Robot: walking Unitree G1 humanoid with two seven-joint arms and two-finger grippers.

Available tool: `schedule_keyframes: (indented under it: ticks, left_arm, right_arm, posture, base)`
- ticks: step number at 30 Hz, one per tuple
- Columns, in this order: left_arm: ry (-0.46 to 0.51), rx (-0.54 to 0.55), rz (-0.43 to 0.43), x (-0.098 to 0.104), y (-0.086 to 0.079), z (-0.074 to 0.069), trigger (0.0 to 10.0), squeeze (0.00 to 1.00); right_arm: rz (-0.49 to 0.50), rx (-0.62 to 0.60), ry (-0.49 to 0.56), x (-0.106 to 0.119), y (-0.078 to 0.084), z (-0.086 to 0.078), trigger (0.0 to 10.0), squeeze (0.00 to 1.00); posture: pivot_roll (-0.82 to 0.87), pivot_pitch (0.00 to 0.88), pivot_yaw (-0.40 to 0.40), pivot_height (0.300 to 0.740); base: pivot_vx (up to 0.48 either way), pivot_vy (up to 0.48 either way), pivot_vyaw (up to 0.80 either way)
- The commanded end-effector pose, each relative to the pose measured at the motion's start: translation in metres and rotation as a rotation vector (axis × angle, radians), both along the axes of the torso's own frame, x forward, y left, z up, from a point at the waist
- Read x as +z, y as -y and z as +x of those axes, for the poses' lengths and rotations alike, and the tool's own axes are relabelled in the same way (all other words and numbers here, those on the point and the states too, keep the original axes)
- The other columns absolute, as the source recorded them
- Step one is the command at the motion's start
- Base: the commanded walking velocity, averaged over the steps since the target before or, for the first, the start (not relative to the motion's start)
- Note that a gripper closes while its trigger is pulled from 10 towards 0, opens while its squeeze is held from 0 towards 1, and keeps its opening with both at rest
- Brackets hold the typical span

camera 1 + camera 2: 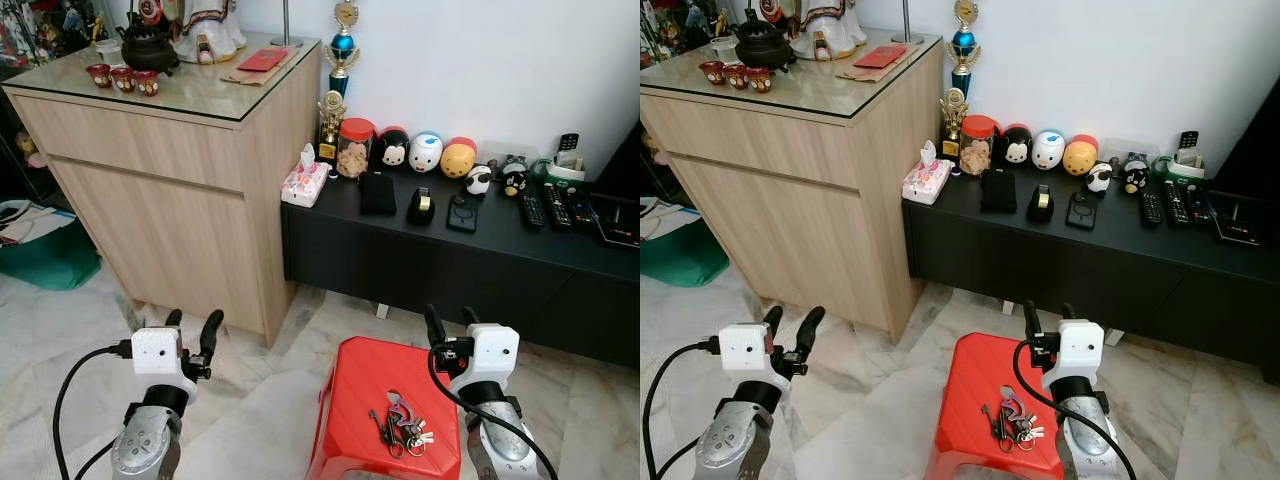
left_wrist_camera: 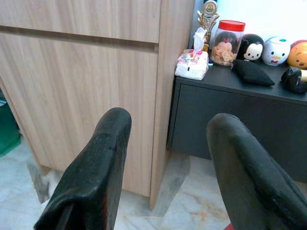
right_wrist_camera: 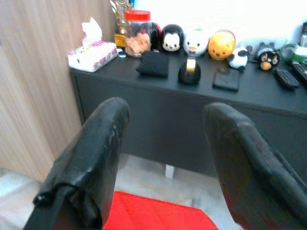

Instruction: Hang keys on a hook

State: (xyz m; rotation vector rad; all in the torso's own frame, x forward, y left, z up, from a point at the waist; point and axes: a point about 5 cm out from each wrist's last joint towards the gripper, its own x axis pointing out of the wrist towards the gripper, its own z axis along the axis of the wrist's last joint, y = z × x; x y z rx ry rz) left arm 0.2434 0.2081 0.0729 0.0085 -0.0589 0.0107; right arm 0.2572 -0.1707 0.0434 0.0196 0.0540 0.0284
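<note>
We see the keys (image 1: 401,423) lying on the red stool (image 1: 352,385), with our left gripper (image 1: 192,325) and right gripper (image 1: 451,322) both spread wide and empty.

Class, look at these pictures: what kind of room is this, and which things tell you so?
Probably a home living room: remotes on a low black console, a wooden cabinet, a tissue pack.

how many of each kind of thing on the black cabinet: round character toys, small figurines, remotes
round character toys: 3
small figurines: 2
remotes: at least 4
total: at least 9
</note>
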Motion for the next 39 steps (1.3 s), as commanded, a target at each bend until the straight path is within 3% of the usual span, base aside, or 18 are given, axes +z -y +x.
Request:
schedule_keyframes:
  ticks: [1,15,39]
  left_arm:
    - [0.007,-0.009,0.008,0.004,0.001,0.002,10.0,0.0]
    - [0.006,0.008,0.0,0.006,0.003,0.005,10.0,0.0]
    - [0.007,0.0,0.001,0.009,0.005,0.01,10.0,0.0]
  right_arm:
    - [-0.019,-0.015,-0.023,0.001,0.005,0.001,10.0,0.0]
    - [-0.031,-0.015,-0.051,-0.001,0.011,0.0,10.0,0.0]
    - [-0.022,0.004,-0.114,-0.015,0.017,-0.007,10.0,0.0]
  posture:
    - [0.02,0.0,-0.063,0.706]
    - [0.03,0.0,-0.083,0.616]
    - [0.03,0.0,-0.077,0.616]
  base:
    - [0.0,0.0,0.0]
    - [0.0,0.0,0.0]
    - [0.0,0.0,0.0]
